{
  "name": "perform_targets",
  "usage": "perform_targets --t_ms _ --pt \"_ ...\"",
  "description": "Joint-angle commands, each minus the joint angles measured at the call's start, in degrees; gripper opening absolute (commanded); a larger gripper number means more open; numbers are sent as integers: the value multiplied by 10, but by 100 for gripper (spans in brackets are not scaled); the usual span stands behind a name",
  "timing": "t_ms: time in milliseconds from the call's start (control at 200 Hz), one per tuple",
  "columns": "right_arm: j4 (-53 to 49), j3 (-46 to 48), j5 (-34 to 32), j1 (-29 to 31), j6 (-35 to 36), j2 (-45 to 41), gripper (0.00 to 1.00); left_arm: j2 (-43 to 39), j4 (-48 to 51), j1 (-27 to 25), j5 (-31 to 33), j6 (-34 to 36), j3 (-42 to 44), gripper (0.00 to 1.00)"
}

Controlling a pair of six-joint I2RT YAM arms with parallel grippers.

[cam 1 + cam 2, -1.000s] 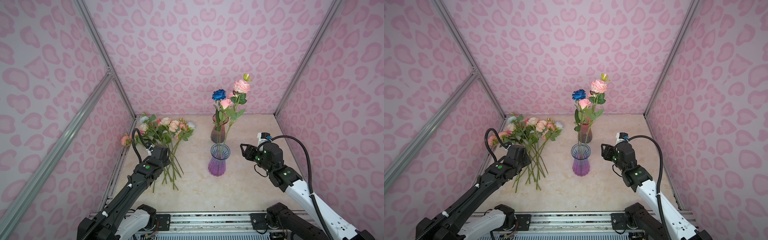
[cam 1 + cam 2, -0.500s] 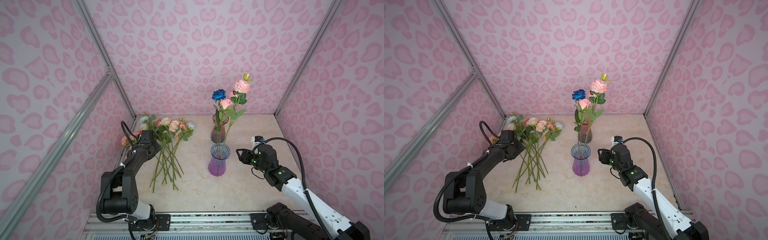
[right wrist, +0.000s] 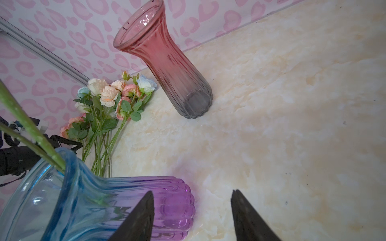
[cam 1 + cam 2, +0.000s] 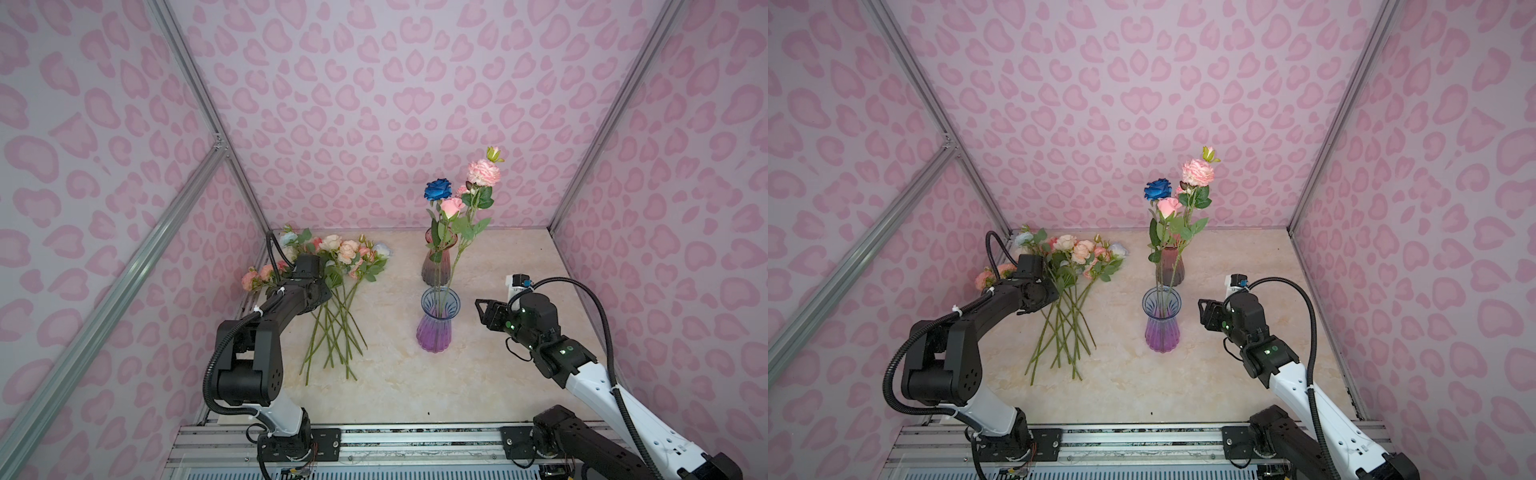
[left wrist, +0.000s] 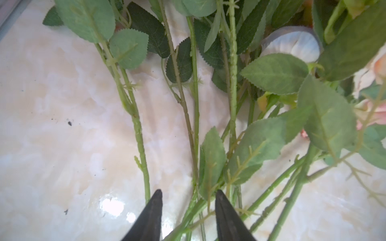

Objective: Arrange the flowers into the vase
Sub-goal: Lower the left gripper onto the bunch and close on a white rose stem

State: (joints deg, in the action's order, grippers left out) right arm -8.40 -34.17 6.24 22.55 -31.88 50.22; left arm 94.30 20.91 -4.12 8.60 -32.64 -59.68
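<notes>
Left hand [image 5: 188,192]: hold on stems [image 5: 195,146] cut off.

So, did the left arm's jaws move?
Yes. The left gripper, jaws over the stems, slid toward the back wall, up the flowers toward their blooms.

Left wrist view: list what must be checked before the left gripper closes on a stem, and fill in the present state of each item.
1. The left gripper is down at the lying flowers: ok.
2. Its fingers stand apart: ok.
3. One stem alone in the gap: not ok; several stems and a leaf lie there.
4. The blue-purple vase is upright with room at its mouth: ok.
5. The right gripper is open, empty and, in both top views, apart from that vase: ok.
6. The chosen stem will lift free: cannot tell; the stems cross one another.
</notes>
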Motion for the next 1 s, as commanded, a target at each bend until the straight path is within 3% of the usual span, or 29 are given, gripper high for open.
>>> perform_targets --t_ms 0,220,460,530,715,995 --pt "13 6 1 0 8 -2 60 15 20 -16 7 43 -15 45" --pt "8 6 -2 -3 10 -12 61 39 34 -27 40 66 -33 45" --pt "3 4 -2 -4 9 -18 61 67 43 -28 49 71 -46 37" --pt "3 4 -2 -4 9 -19 61 65 41 -28 53 66 -44 24" --pt "10 7 1 -4 6 -15 61 26 43 -29 40 63 -36 12" --pt "8 4 4 -4 4 -20 61 -9 55 -34 19 58 -39 12"
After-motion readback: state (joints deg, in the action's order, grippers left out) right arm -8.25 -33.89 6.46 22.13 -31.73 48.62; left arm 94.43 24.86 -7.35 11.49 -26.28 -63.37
